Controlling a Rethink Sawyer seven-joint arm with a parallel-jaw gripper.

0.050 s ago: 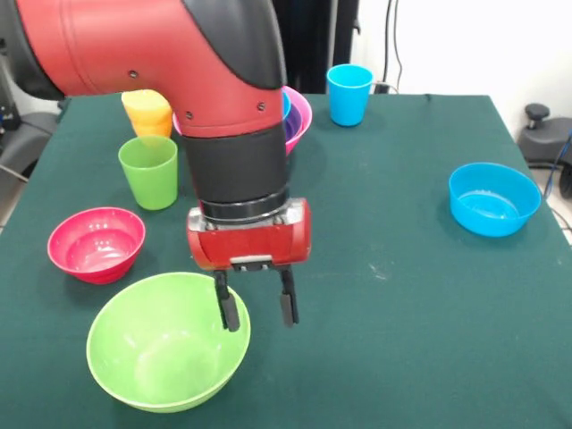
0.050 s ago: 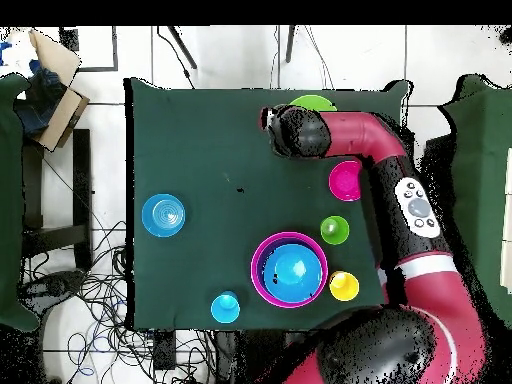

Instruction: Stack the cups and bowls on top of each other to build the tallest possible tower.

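Front view, gripper: the gripper hangs under the red arm. Its two black fingers are apart, with a gap between them, and nothing is held. One finger sits over the rim of the light green bowl; the other is just outside that rim.
Light green bowl: it is big and sits right side up at the near edge of the table. It looks empty.
Red-pink bowl: the small red-pink bowl sits just beyond the light green bowl, on the left.
Green cup: the green cup stands upright, a little behind the red-pink bowl.
Yellow cup: a yellow and orange cup shape stands behind the green cup. I cannot tell if it is one cup or two.
Tower: the large pink bowl peeks out behind the arm. A purple bowl sits in it.
Overhead view, tower: a blue bowl sits in the middle of the pink bowl's ring.
Blue cup: the blue cup stands upright just right of the pink bowl.
Light blue bowl: the light blue bowl sits alone on the right, well apart from the rest.
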